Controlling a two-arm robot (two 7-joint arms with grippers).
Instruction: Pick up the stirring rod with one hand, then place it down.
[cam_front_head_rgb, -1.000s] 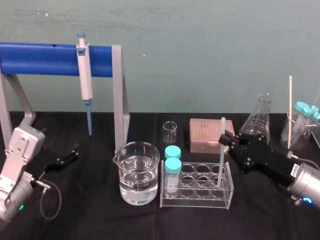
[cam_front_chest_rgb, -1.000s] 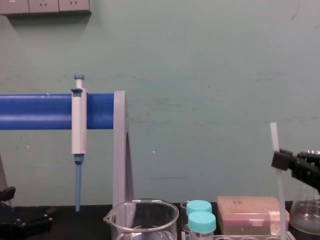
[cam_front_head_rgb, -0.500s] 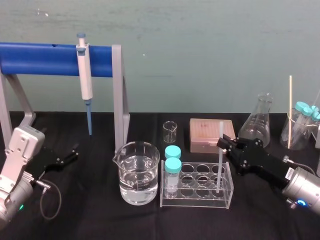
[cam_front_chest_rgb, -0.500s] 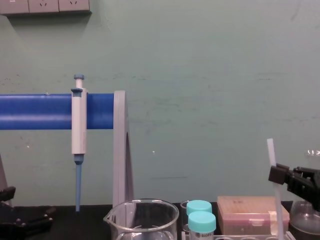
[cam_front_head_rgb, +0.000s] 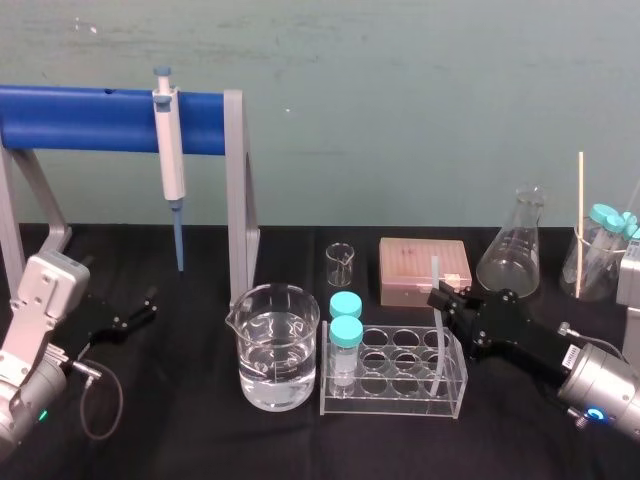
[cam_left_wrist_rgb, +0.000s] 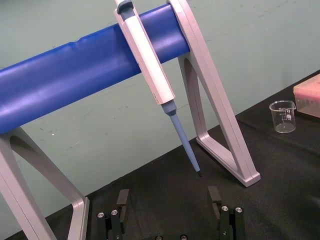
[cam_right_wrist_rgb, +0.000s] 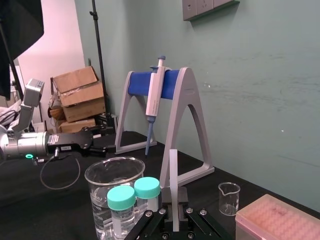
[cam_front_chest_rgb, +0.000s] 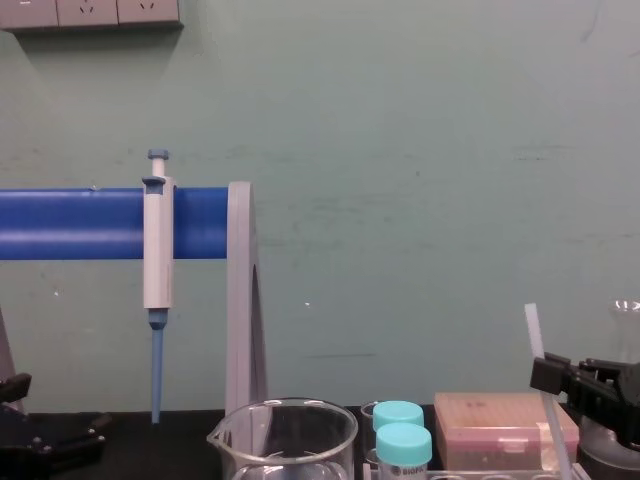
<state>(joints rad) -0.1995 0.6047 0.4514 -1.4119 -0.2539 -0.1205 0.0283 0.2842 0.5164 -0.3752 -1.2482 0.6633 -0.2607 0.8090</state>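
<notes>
The black, blocky right gripper reaches in from the robot's right, over the right end of a clear plastic tube rack. Its jaws are clamped on a long, thin, translucent white stirring rod. The rod stands almost upright, its top above the jaws and its lower part down in the rack's rightmost column of wells; front or back row cannot be told. In the chest view the rod leans slightly. In the right wrist view it rises straight up between the gripper's fingers.

Two clear tubes with teal caps stand at the rack's left end. Just beside them is a large glass beaker holding clear liquid. Behind the rack are a small empty glass beaker, a pink tip box and a conical glass flask.

The left gripper rests low on the black table at the robot's left, well apart from the rack. Its jaws are spread wide and hold nothing — the left wrist view shows its fingers before the grey-legged blue-barred stand where a white-and-blue pipette hangs.
</notes>
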